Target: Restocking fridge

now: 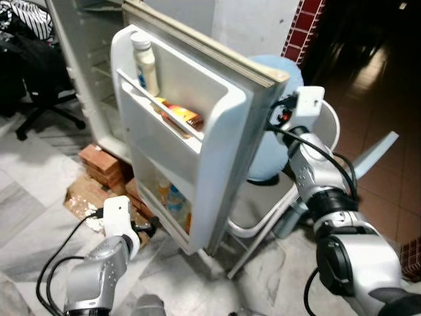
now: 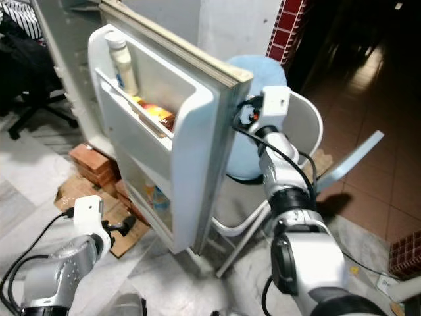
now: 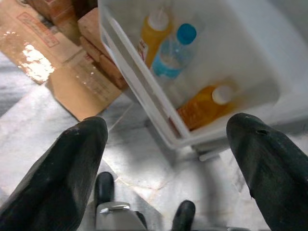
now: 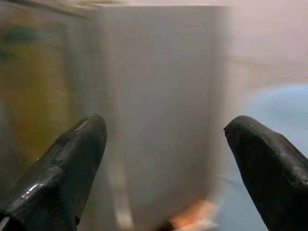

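Fridge door (image 1: 197,141) stands swung open toward the robot, its free edge in the middle of the head views, the fridge body (image 1: 82,72) behind it at upper left. Far left: office chair (image 1: 36,79) on the tiled floor (image 1: 26,197). Bricks (image 1: 102,164) and flattened cardboard (image 1: 82,197) lie at the fridge base, just beside the door's lower corner. Left gripper (image 3: 166,159) hangs low near that corner, fingers wide apart, empty; open floor lies under it. Lower door shelf (image 3: 144,98) holds two orange bottles (image 3: 204,106) and a blue-capped water bottle (image 3: 173,53). Upper shelf carries a white bottle (image 1: 145,62) and an orange packet (image 1: 181,115). Right gripper (image 4: 166,159) is up at the door's outer edge, fingers spread, view blurred. Behind the door, close: white chair (image 1: 263,210) with a blue cushion (image 1: 270,158). Dark tiled floor (image 1: 368,72) opens at right.
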### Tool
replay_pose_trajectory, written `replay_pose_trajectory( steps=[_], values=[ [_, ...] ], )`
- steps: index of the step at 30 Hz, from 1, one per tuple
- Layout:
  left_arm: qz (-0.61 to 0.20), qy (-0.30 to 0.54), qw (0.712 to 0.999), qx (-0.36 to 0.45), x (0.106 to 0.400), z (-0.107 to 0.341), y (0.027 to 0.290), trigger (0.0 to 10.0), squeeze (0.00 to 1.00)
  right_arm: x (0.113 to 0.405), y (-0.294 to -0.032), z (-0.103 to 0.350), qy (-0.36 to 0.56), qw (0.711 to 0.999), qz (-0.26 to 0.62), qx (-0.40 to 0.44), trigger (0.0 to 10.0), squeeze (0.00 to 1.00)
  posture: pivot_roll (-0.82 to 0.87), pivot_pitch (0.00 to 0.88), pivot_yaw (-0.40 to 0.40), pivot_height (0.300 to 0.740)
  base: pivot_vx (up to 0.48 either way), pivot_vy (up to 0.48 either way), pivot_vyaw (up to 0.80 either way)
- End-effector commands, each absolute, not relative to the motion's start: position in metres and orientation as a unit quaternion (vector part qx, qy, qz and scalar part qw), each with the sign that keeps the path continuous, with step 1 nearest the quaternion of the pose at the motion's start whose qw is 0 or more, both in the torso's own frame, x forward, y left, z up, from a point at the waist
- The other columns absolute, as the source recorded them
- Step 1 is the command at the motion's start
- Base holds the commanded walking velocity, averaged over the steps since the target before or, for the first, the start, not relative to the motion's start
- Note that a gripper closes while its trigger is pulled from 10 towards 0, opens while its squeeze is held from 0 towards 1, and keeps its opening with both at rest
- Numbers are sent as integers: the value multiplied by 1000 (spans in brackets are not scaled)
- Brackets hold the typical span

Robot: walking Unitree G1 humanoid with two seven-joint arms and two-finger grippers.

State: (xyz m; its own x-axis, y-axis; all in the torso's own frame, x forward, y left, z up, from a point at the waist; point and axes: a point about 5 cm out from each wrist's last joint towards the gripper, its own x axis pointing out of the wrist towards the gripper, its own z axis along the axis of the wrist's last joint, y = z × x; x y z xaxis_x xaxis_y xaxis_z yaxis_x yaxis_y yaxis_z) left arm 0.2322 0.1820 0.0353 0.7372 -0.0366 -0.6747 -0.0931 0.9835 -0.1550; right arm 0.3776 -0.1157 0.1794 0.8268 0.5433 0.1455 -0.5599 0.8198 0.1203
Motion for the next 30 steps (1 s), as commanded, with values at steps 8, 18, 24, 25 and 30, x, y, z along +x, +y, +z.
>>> replay_pose_trajectory(
  steps=[8, 18, 24, 25, 30],
  values=[
    [-31, 389, 916, -92, 235, 39, 166, 10000, 0, 383, -135, 168, -17, 974, 223, -24, 10000, 0, 133, 0, -92, 740, 0, 0, 0],
    [-58, 392, 916, -62, 233, 44, 159, 10000, 0, 388, -121, 177, -37, 974, 222, -20, 10000, 0, 144, 0, -95, 740, 0, 0, 0],
    [-6, 373, 927, -51, 236, 44, 171, 10000, 0, 387, -116, 177, -44, 976, 212, -23, 10000, 0, 144, 0, -97, 740, 0, 0, 432],
    [-6, 371, 928, -48, 236, 45, 171, 10000, 0, 387, -114, 176, -44, 975, 215, -24, 10000, 0, 144, 0, -97, 740, 0, 0, 800],
    [3, 363, 931, -21, 240, 46, 172, 10000, 0, 385, -105, 173, -46, 975, 218, -18, 10000, 0, 137, 0, -90, 740, 0, 0, 800]
  ],
)
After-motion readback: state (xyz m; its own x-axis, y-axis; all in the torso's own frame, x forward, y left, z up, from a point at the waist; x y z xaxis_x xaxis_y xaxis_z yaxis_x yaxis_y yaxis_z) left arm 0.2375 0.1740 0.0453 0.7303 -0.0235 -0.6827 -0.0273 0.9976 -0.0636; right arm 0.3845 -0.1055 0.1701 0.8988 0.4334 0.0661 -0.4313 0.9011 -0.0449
